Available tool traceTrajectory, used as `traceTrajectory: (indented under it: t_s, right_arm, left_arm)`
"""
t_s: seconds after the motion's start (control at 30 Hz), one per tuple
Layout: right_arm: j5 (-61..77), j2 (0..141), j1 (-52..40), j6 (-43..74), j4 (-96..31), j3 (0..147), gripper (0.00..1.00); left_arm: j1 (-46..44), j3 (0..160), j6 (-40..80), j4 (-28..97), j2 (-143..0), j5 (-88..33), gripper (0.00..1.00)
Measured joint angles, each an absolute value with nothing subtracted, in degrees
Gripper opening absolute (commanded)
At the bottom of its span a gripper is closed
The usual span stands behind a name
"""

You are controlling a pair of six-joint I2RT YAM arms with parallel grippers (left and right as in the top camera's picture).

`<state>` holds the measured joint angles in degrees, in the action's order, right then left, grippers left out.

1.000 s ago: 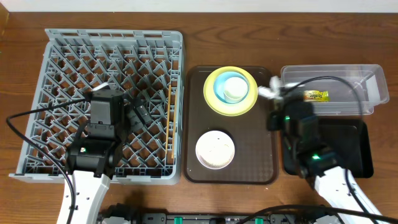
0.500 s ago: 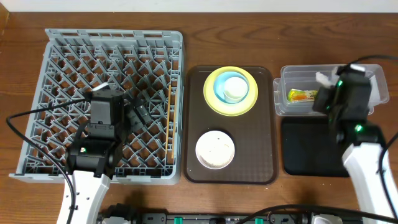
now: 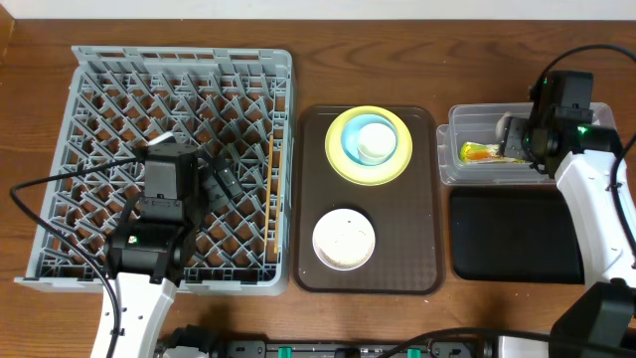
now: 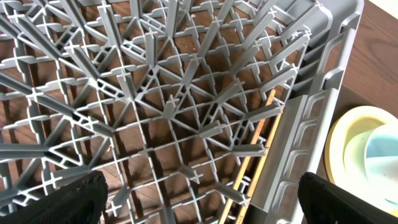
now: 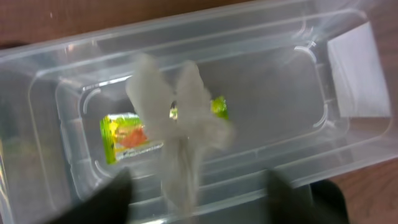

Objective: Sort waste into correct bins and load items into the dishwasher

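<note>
Two arms are seen over a part-sorted table. Biggest in view, the grey dish rack [image 3: 184,55] fills the L side, w/ only the chopsticks [image 3: 270,169] lodged along its R wall. The left gripper [image 4: 202,199] is hung above that grid, fingers spread wide, nothing btwn them.

Next in size, the brown tray [image 3: 422,199] is set at ctr. It is loaded w/ the yellow plate [image 3: 338,159], on which the light blue bowl [image 3: 350,139] and white cup [image 3: 376,141] are nested, and, nearer the robot, the white bowl [image 3: 344,239].

To the R, the black tray [image 3: 512,234] is laid just beside the clear tub [image 5: 280,81], which sits on its far side. The right gripper [image 5: 199,193] is poised over that tub, fingers parted, gripping nothing. The white paper scrap [image 5: 177,118] is seen as a blur directly below the gap, touched by neither finger as far as can be told. It is over the tub's middle, above the snack wrapper [image 5: 124,137] lying flat on the tub floor. The tub's long axis is run L–R, so the scrap is well inside the walls.

The waste step is judged all but done, w/ dishes next. The plate stack is placed btwn the arms, approx. as near one gripper as the other.
</note>
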<state>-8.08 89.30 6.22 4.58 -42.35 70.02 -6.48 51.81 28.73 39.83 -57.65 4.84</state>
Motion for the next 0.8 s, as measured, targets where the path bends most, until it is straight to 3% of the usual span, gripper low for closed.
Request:
traceTrajectory:
  t_s: [0.53, 0.57, 0.6, 0.7, 0.73, 0.8]
  right_arm:
    - [4.9, 77.0, 6.3, 3.9, -67.6, 71.3, 0.99]
    - [5.6, 75.9, 6.3, 4.1, -69.4, 71.3, 0.88]
    - [6.1, 74.9, 6.3, 4.1, -71.0, 71.3, 0.57]
    - [8.9, 72.7, 6.3, 5.1, -74.5, 71.3, 0.09]
    - [9.7, 72.2, 6.3, 5.2, -74.8, 71.3, 0.01]
    - [12.0, 71.5, 6.3, 5.5, -75.0, 71.2, 0.01]
  left_arm:
    - [-6.5, 51.8, 28.7, 39.9, -57.6, 4.8, 0.99]
    - [-6.5, 51.8, 28.7, 39.8, -57.6, 4.8, 0.99]
    - [-6.5, 51.8, 28.7, 39.9, -57.6, 4.8, 0.99]
    - [-6.5, 51.8, 28.7, 39.9, -57.6, 4.8, 0.99]
    - [-6.5, 51.8, 28.7, 39.8, -57.6, 4.8, 0.99]
    - [-6.5, 51.8, 28.7, 39.8, -57.6, 4.8, 0.99]
